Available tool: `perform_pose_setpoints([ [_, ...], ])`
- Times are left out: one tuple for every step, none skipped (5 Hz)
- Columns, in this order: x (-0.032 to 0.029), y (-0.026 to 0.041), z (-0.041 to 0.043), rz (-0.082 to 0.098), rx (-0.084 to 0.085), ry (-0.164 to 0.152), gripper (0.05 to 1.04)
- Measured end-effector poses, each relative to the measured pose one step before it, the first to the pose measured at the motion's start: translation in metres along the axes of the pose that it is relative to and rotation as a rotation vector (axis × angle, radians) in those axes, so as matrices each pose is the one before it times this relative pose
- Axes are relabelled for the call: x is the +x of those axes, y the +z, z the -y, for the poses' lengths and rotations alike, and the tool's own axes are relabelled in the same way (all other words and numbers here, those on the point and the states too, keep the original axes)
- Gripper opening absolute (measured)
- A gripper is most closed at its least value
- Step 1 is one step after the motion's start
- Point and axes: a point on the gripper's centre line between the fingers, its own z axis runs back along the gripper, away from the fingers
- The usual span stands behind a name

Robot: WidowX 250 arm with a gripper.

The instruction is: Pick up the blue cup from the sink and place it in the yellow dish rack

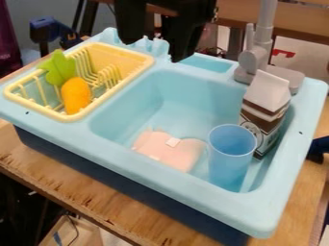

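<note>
Its fingers spread and nothing between them, as I see it, the black gripper (156, 50) hangs over the light-blue toy sink's (147, 192) back rim, near the yellow dish rack (138, 56) with its orange, green-topped toy vegetable (76, 96); the basin holds a pink toy (168, 153), blue cup (230, 156) and carton (265, 103).

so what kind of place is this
Probably a robotics lab or workshop with a toy kitchen set up: a light blue toy sink with a grey faucet, a yellow dish rack holding a toy carrot, and a black robot gripper hanging over it.
</note>
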Motion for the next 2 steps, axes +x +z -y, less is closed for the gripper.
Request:
perform_pose_setpoints([
  [0.00121,-0.00713,0.00115,-0.0292,0.0016,-0.0009,1.005],
  [0.00990,-0.01189,0.02133,0.0089,-0.0143,-0.0547,1.005],
])
